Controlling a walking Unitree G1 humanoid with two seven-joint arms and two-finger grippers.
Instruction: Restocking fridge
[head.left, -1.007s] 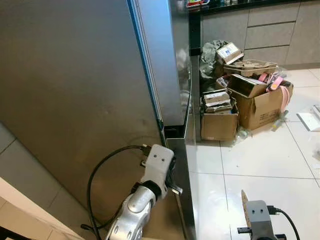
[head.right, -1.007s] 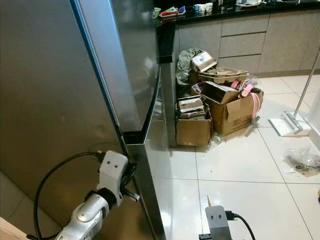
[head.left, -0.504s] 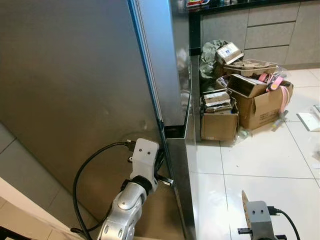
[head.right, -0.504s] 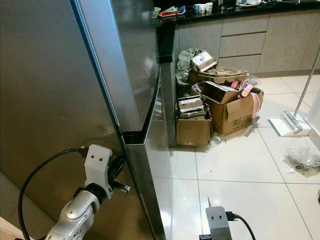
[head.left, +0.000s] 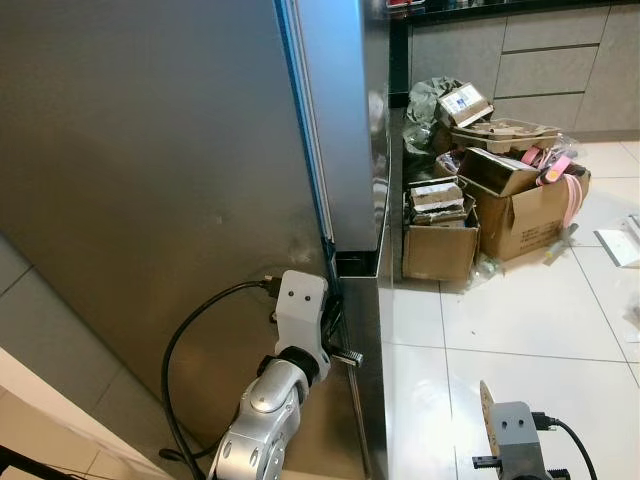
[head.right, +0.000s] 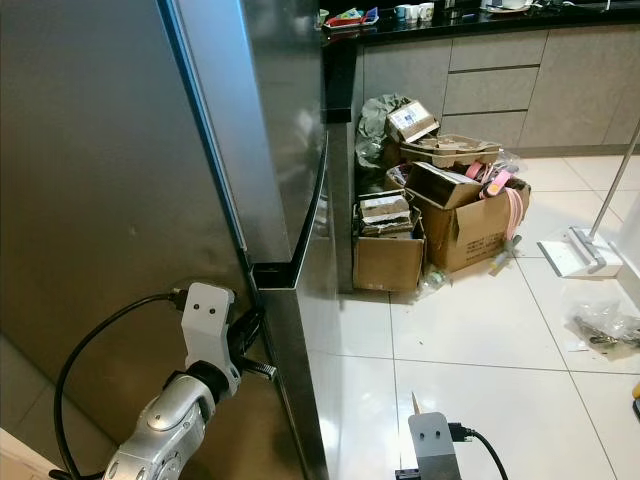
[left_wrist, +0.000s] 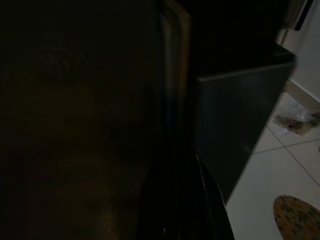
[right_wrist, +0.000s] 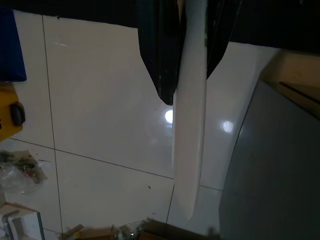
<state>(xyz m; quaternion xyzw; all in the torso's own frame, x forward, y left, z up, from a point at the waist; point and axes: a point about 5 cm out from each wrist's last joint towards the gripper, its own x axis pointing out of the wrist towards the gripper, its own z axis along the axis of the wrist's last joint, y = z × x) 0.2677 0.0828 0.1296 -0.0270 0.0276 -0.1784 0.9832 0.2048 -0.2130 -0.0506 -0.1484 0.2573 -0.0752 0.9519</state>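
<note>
Left hand (head.left: 335, 322): raised against the fridge, its black fingers tucked into the dark gap at the door's edge; whether they are spread or pinched together I cannot tell, as the white wrist block covers them.
Fridge (head.left: 150, 180): tall, brushed steel, directly ahead of the left hand; its large door panel lies to the hand's left, and the narrow side face with the dark notch sits just above and to the right of the hand.
Black cable (head.left: 185, 345): loops out from the left wrist, to the hand's left, lying in front of the steel door.
Right hand (right_wrist: 190, 95): low down, well apart from the left hand and to its right, over the white floor tiles; its two black fingers are closed on a thin flat plate seen edge-on.
Flat plate (right_wrist: 189, 130): pale along its edge in the right wrist view, sticking out past the fingertips; in the head views its patterned rim (head.left: 488, 405) rises above the right wrist.
Cardboard boxes (head.left: 480, 205): a heap far beyond both hands, on the floor by the grey cabinets.
Bench (head.right: 440, 18): dark top above those cabinets, carrying small items too far off to tell.
Mop (head.right: 580, 245): on the tiles far to the right of the right hand.
</note>
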